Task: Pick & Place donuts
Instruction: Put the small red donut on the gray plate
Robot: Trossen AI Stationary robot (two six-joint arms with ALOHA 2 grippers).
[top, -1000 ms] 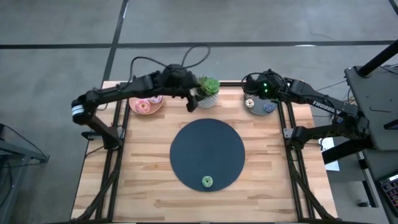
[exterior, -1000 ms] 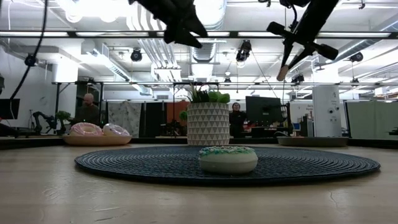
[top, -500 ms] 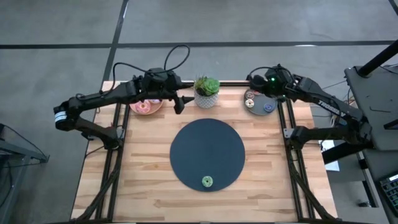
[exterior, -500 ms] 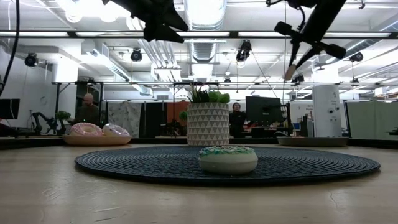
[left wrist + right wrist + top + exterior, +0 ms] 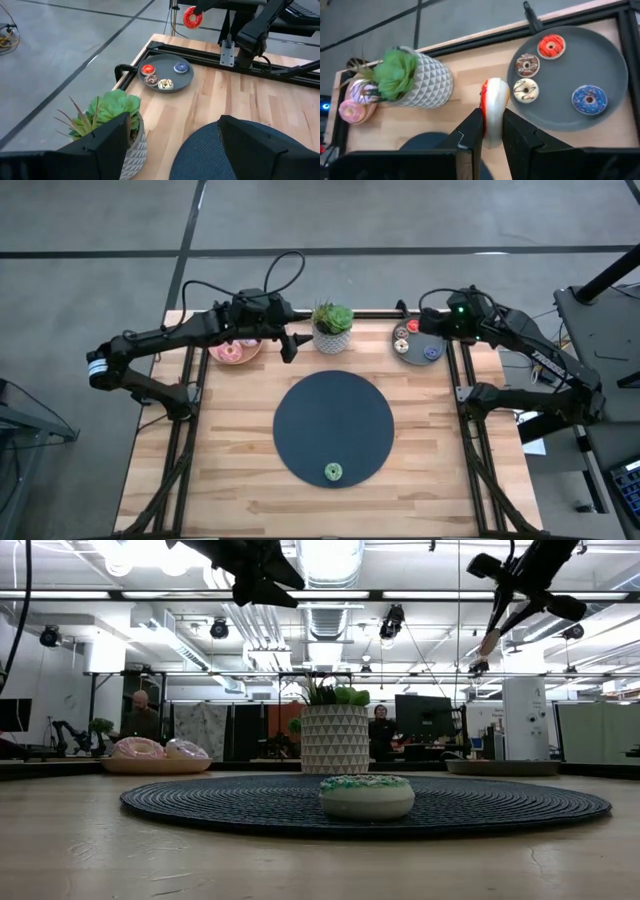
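Note:
My right gripper hangs high over the table's far right part, shut on a small red-frosted donut with a cream underside; the left wrist view shows that donut in the air. On the grey plate lie red, brown, cream and blue donuts. A green donut lies flat on the dark round mat. My left gripper is open and empty in the air, between the pink plate and the plant pot. My right gripper pinches the red donut between its two fingers, one on the frosted face and one on the cream face. The fingers slant down from the table's right side. The ring stands on edge and is lifted clear, high above the table.
A patterned pot with a green plant stands at the far middle, between the two plates. The pink plate carries larger pink-frosted donuts. People and desks show in the room behind the table.
My right gripper has carried the red donut toward the table's right edge and a little higher, staying shut on it. My left gripper has drawn back from the plant pot toward the table's left edge, then kept still, open throughout.

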